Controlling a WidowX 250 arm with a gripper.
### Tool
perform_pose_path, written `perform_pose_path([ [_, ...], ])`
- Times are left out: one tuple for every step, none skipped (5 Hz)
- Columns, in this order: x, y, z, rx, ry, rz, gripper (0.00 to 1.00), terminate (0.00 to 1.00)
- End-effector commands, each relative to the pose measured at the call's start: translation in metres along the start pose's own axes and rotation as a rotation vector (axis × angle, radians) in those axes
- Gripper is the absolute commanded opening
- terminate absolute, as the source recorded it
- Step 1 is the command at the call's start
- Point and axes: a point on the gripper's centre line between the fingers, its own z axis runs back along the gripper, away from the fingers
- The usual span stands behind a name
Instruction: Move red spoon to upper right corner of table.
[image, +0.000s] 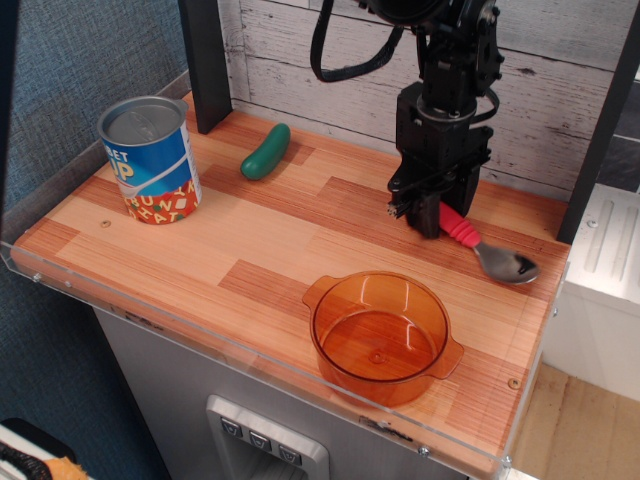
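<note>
You see the black gripper (428, 212) clamped on the ribbed pinkish-red handle of the silver-bowled red spoon (487, 250), low over the wood-grain table (260, 250) near its right edge.

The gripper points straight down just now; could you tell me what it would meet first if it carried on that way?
Most likely the table, right beneath the gripper, which sits on the red spoon handle; remaining height is hard to judge.

Whitewashed plank wall (330, 60) behind — blue textured wall (70, 60) left.
</note>
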Motion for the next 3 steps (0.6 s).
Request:
perform_pose_path([
  [0.007,-0.006,0.026,-0.093,-0.019,-0.019,1.00,0.00],
  [0.007,-0.008,0.039,-0.115,-0.019,-0.024,1.00,0.00],
  [0.009,-0.003,0.062,-0.123,-0.074,-0.126,1.00,0.00],
])
